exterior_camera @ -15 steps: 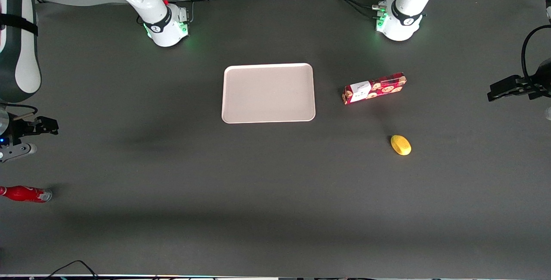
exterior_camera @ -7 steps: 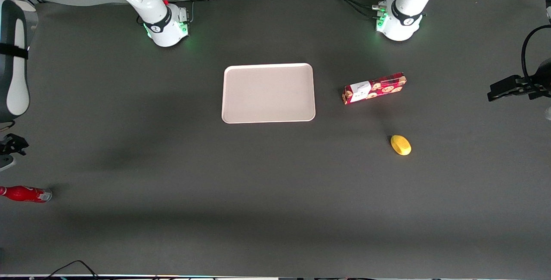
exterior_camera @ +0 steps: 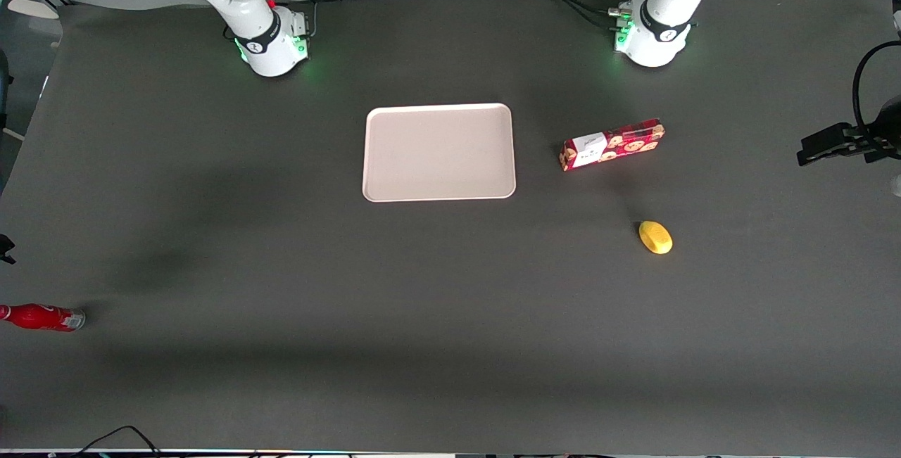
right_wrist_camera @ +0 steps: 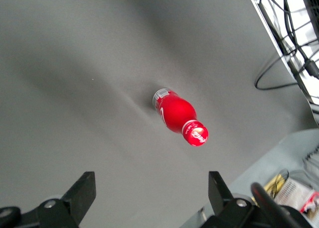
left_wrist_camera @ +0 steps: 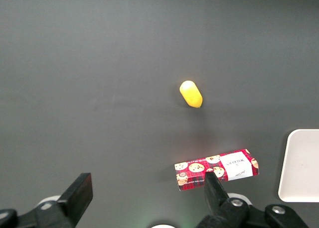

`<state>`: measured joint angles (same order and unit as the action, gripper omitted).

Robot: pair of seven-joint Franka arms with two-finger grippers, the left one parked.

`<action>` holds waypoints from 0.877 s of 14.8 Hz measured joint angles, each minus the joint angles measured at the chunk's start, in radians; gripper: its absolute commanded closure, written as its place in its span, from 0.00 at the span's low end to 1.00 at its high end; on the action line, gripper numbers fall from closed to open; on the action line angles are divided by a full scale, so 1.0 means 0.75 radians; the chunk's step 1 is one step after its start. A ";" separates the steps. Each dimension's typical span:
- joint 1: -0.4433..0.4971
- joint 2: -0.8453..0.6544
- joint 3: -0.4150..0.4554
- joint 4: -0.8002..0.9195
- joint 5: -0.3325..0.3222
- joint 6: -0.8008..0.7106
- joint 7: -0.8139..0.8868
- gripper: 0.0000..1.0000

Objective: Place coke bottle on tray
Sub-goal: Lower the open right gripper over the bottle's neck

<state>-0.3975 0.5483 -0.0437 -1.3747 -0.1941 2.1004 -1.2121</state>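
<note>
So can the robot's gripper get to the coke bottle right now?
Probably yes. The gripper is above the coke bottle, fingers spread wide, and nothing lies between them. The bottle lies on its side alone on the table near its edge.

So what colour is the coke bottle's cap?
Red, clearest in the right wrist view: coke bottle, gripper open above it.

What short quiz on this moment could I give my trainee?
1. True or false: the coke bottle lies on the tray.
2. Which is nearer the front camera: A, the lemon, or B, the cookie box?
3. Fill in: in the right wrist view the tool is open, above the ____.

Key: 1 false, it lies on the table toward the working arm's end; 2 A; 3 bottle.
</note>
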 measured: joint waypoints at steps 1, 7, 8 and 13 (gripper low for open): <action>-0.013 0.010 0.000 0.014 0.042 0.000 -0.068 0.00; -0.049 0.145 0.001 0.182 0.215 0.000 -0.363 0.00; -0.052 0.172 0.001 0.212 0.225 0.000 -0.386 0.00; -0.063 0.289 0.002 0.322 0.343 0.001 -0.511 0.00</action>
<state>-0.4448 0.7654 -0.0418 -1.1332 0.0634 2.1013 -1.5950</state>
